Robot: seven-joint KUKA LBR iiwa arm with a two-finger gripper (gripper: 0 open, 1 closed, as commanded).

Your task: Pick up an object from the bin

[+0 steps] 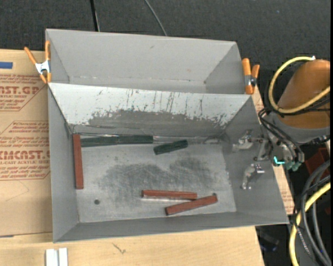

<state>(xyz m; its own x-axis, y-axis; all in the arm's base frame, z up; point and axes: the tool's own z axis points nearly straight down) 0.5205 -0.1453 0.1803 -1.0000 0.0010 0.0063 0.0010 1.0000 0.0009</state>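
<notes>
arm cover [306, 93]: orange, rounded | cables [273, 90]: yellow loops, black bundle beneath | pincer [248, 160]: silver metal | teal mark [278, 160]: small, beside black wiring

Grey bin [155, 65], perhaps five sticks [169, 194]

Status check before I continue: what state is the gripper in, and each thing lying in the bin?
gripper: over the bin at its right wall, apart from every stick.
left red-brown stick: flat, along the left wall.
long green stick: flat, along the back wall.
short green stick: flat, by the long one's right end.
front red-brown sticks: two, flat, close together, the nearer one tilted.
</notes>
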